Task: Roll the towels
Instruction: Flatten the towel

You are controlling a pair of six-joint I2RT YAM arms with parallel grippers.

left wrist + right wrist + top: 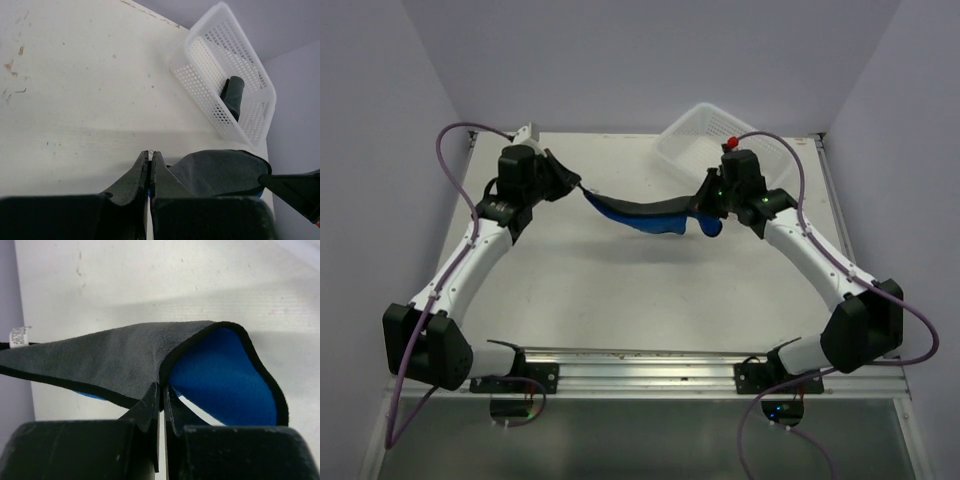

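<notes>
A blue towel (640, 212) with black edging hangs stretched above the table between both grippers, sagging in the middle. Its grey-looking back (115, 360) faces up and its blue face (225, 380) curls out on the right. My left gripper (578, 188) is shut on the towel's left end, and the left wrist view shows its jaws (150, 152) pressed together beside the cloth (220, 172). My right gripper (700, 212) is shut on the right end, jaws (163, 386) pinching the black edge. A dark rolled towel (233, 95) lies in the white basket.
The white perforated basket (685, 140) stands at the back right of the white table, just behind the right gripper. In the left wrist view its wall (200, 80) is tilted. Purple walls close in the table on three sides. Purple cables loop from both arms.
</notes>
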